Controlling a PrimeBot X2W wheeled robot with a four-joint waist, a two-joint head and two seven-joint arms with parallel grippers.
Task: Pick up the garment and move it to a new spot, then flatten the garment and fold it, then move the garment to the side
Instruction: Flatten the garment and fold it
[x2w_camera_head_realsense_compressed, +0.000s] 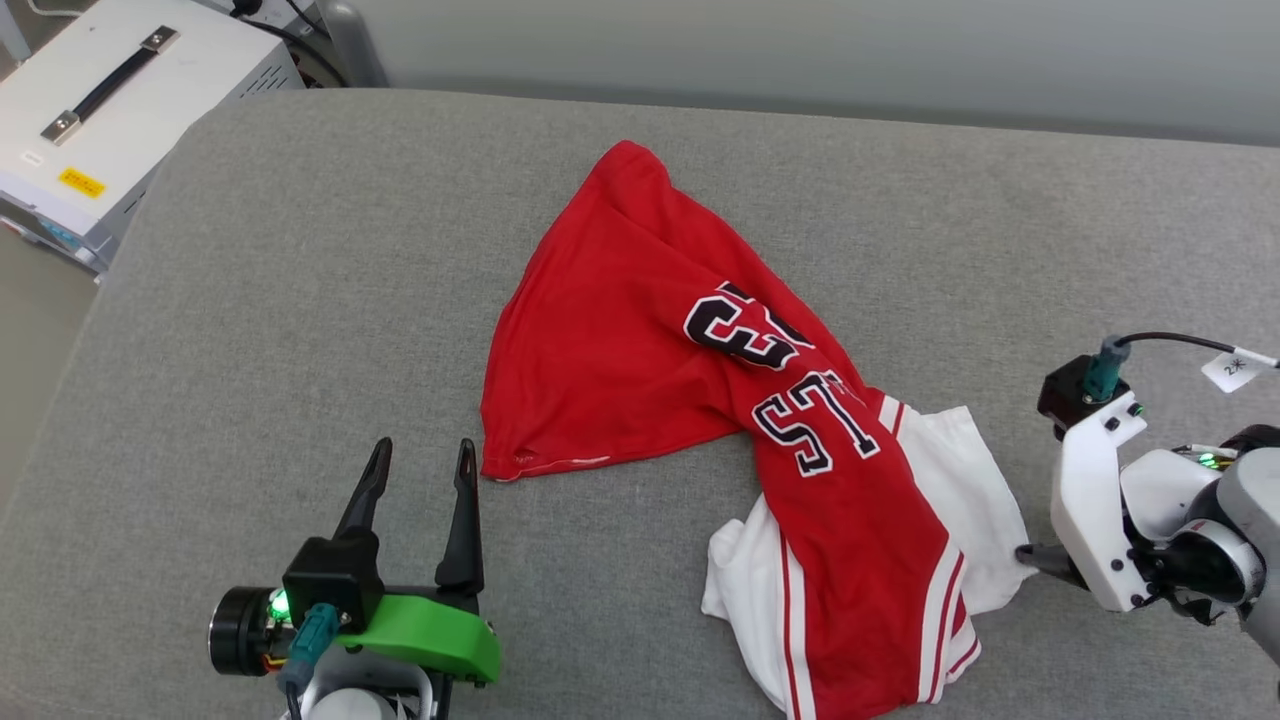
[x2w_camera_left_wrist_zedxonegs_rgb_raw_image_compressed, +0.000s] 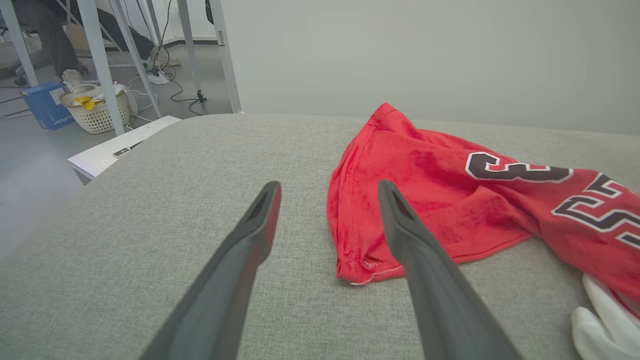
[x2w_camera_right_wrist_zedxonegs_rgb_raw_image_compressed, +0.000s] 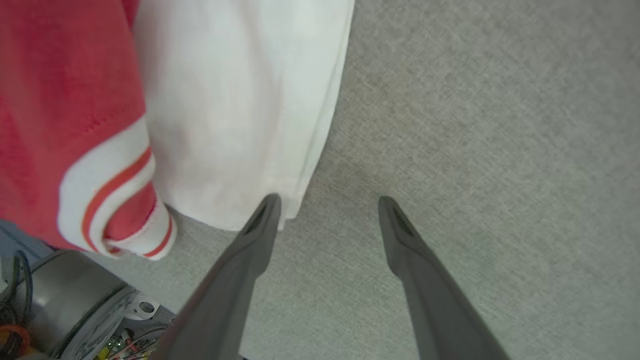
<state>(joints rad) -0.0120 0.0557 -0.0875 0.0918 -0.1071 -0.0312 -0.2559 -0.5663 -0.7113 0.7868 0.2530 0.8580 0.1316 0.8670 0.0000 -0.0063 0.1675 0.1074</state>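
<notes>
Head view: garment (x2w_camera_head_realsense_compressed: 640, 330) crumpled on grey cushion (x2w_camera_head_realsense_compressed: 300, 250), long axis from far-centre to near-right. Both wide, empty: left pincer (x2w_camera_head_realsense_compressed: 424, 447) just beside hem corner (x2w_camera_head_realsense_compressed: 500, 468); right pincer (x2w_camera_right_wrist_zedxonegs_rgb_raw_image_compressed: 330, 199) nearer, finger at white sleeve (x2w_camera_right_wrist_zedxonegs_rgb_raw_image_compressed: 240, 100) edge.

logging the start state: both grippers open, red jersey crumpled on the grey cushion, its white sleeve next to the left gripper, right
Not quite: the white sleeve of the jersey lies next to the right gripper, as the right wrist view shows. The left gripper is by the red hem. Rest holds.
</notes>
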